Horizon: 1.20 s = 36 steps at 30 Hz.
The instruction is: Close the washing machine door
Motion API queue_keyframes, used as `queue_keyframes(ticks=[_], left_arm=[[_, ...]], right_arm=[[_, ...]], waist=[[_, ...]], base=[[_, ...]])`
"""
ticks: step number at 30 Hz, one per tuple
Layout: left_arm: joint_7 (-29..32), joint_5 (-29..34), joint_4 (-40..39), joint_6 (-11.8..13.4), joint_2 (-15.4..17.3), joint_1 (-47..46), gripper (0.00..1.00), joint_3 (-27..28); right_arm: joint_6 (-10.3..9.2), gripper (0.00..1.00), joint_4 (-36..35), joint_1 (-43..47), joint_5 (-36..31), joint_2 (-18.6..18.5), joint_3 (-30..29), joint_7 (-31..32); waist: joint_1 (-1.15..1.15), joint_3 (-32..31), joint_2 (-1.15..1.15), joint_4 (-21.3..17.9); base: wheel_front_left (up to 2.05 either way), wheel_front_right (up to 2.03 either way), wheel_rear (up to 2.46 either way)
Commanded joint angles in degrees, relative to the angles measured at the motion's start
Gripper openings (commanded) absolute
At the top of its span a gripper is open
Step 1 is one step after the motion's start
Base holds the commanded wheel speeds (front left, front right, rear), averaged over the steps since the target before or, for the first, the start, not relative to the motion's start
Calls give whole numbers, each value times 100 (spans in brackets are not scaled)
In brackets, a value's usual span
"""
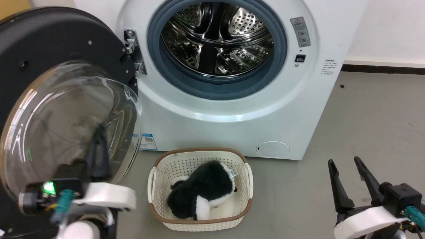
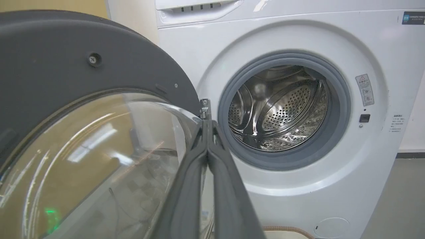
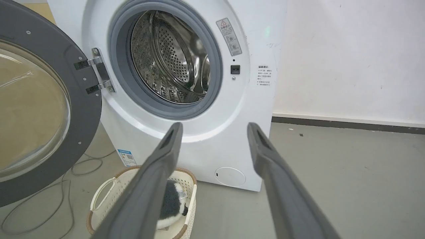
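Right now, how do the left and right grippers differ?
The left gripper has its long dark fingers pressed together; the right gripper holds its fingers wide apart. The left gripper is close beside the bulging glass of the round black washing machine door; the right gripper stands well apart from it. Both hold nothing.

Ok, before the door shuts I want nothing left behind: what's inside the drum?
Only bare perforated steel and paddles show inside the drum. Its front floor, behind the lower lip of the grey seal, is hidden.

My feeds look bright and evenly lit, I only see soft shadows. Glare streaks the washing machine door (image 1: 66,109) glass; wrist views bow at edges.
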Motion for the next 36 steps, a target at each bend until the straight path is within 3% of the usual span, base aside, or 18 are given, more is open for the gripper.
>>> queue_keyframes(ticks=[1, 12, 20, 36], left_arm=[[-62, -95, -122, -14, 53, -167, 0, 94], [-193, -639, -469, -377, 267, -917, 0, 984], [-261, -1087, -218, -549, 519, -1404, 0, 1439], [428, -2493, 787, -543, 1023, -2147, 0, 2334]], right_arm=[[1, 100, -33, -3, 84, 2, -27, -66], [1, 100, -9, -5, 252, 3, -141, -197], [2, 100, 6, -9, 361, 3, -229, -292], [2, 100, 36, -26, 586, 4, -379, -471]], waist=[[0, 9, 0, 34], [0, 90, 0, 350], [0, 133, 0, 624], [0, 258, 0, 1100]], base=[[0, 0, 0], [0, 0, 0], [0, 0, 0], [0, 0, 0]])
